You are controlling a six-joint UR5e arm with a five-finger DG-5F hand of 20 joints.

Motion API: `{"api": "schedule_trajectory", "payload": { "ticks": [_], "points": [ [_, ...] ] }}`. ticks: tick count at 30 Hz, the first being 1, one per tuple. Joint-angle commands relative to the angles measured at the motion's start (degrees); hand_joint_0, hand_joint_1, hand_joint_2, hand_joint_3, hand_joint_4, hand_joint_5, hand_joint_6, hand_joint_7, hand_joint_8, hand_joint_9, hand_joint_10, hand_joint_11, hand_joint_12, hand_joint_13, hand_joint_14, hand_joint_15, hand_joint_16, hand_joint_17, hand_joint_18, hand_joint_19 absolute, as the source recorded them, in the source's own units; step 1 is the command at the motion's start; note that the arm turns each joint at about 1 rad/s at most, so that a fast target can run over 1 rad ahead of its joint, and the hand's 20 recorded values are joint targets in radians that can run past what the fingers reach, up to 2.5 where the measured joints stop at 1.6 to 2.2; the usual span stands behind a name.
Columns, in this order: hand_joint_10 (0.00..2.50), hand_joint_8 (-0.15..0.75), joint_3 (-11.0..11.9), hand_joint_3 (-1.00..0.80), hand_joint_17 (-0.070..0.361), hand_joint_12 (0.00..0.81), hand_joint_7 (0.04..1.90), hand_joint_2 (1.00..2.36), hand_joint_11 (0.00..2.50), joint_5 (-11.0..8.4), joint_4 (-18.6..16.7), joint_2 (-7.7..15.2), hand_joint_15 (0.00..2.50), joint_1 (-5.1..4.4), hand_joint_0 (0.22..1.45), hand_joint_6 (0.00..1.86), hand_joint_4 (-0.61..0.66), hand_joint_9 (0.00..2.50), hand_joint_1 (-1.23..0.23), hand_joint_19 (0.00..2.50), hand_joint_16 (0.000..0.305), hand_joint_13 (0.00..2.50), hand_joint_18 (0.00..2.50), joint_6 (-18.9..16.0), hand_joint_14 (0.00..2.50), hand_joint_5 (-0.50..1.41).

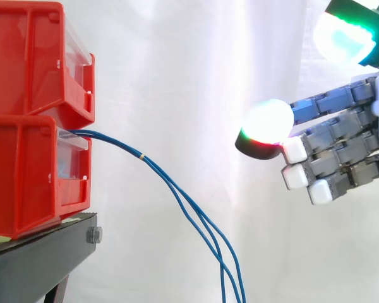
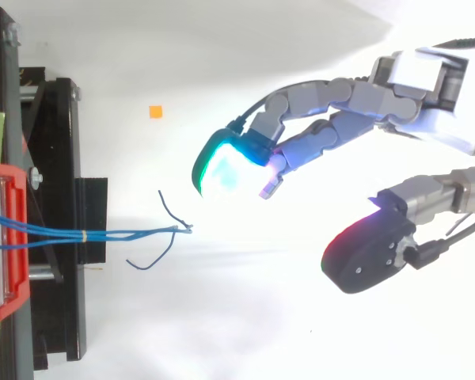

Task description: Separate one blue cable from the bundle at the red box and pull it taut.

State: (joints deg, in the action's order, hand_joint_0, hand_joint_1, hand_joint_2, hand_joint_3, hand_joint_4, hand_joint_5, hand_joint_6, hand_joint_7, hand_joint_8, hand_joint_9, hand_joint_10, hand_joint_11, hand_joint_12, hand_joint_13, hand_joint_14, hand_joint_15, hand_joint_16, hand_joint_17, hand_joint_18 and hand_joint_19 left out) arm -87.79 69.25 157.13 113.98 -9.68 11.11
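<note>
red bins stand stacked in two tiers on the black stand at the left of the side view. blue cables leave the front of the lower bin as one bundle, caught by a pale tie, then part slightly and sag to the lower edge. the hand is at the right, well apart from the cables, fingers extended and spread wide, holding nothing.

top view: the cables run from the bin across the stand, loose ends fanned just past it. the hand sits right of the ends, not touching them, thumb and fingers far apart, grasping nothing. a small orange square lies on the white surface.
</note>
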Motion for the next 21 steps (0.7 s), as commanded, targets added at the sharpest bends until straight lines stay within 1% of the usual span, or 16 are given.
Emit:
{"api": "schedule_trajectory", "payload": {
  "ticks": [1,3,4,5,7,8,10,11,12,14,15,18,21],
  "points": [
    [0.01,0.297,0.08,-0.46,0.087,0.342,0.85,1.0,0.5,-1.32,-1.03,0.19,0.35,0.01,0.58,0.5,0.24,0.72,-0.6,0.39,0.039,0.63,0.49,2.07,0.01,-0.18],
    [0.01,0.297,0.08,-0.46,0.087,0.34,0.85,1.0,0.5,-1.84,-1.38,0.19,0.34,-0.08,0.58,0.5,0.24,0.72,-0.6,0.38,0.039,0.63,0.49,2.95,0.01,-0.18],
    [0.02,0.299,0.08,-0.46,0.087,0.339,0.85,1.0,0.5,-2.28,-1.82,0.54,0.34,0.01,0.58,0.5,0.24,0.72,-0.6,0.37,0.039,0.63,0.5,3.48,0.01,-0.18],
    [0.01,0.298,0.16,-0.46,0.087,0.339,0.85,1.0,0.5,-2.28,-1.91,1.24,0.34,-0.08,0.58,0.5,0.24,0.72,-0.6,0.38,0.039,0.63,0.5,3.39,0.01,-0.18],
    [0.02,0.297,0.34,-0.46,0.087,0.34,0.85,1.0,0.5,-1.75,-2.35,2.38,0.34,0.27,0.58,0.5,0.24,0.72,-0.6,0.37,0.038,0.63,0.5,2.86,0.01,-0.18],
    [0.01,0.298,1.66,-0.46,0.086,0.339,0.85,1.0,0.5,-1.14,-2.7,4.32,0.34,0.45,0.58,0.5,0.24,0.72,-0.6,0.37,0.038,0.63,0.5,0.93,0.01,-0.18],
    [0.02,0.299,2.62,-0.46,0.086,0.339,0.85,1.0,0.5,-0.35,-2.26,4.41,0.34,0.54,0.58,0.5,0.24,0.72,-0.6,0.37,0.038,0.63,0.5,-0.39,0.01,-0.18],
    [0.02,0.3,3.33,-0.46,0.085,0.34,0.85,1.0,0.51,0.44,-1.21,4.41,0.34,0.54,0.58,0.5,0.24,0.72,-0.6,0.37,0.038,0.63,0.5,-1.09,0.01,-0.18],
    [0.01,0.301,4.12,-0.46,0.085,0.339,0.85,1.0,0.51,0.79,-0.07,4.49,0.34,0.45,0.58,0.5,0.24,0.72,-0.6,0.37,0.038,0.64,0.5,-0.83,0.01,-0.18],
    [0.02,0.302,4.21,-0.46,0.085,0.338,0.85,1.0,0.51,0.62,0.02,4.58,0.34,0.45,0.58,0.5,0.24,0.73,-0.6,0.36,0.038,0.64,0.5,-0.56,0.01,-0.18],
    [0.02,0.303,4.21,-0.45,0.084,0.337,0.85,1.0,0.5,0.18,-0.42,5.46,0.33,0.54,0.58,0.5,0.25,0.73,-0.6,0.35,0.038,0.64,0.5,0.14,0.01,-0.18],
    [0.01,0.302,4.21,-0.46,0.084,0.337,0.85,1.0,0.5,0.09,-1.65,6.52,0.33,0.54,0.59,0.5,0.25,0.73,-0.61,0.34,0.037,0.64,0.5,-0.04,0.01,-0.18],
    [0.01,0.304,4.21,-0.46,0.083,0.337,0.85,1.0,0.5,-0.08,-3.93,7.22,0.33,0.54,0.59,0.5,0.25,0.73,-0.61,0.34,0.037,0.64,0.5,0.14,0.01,-0.18]
  ]
}}
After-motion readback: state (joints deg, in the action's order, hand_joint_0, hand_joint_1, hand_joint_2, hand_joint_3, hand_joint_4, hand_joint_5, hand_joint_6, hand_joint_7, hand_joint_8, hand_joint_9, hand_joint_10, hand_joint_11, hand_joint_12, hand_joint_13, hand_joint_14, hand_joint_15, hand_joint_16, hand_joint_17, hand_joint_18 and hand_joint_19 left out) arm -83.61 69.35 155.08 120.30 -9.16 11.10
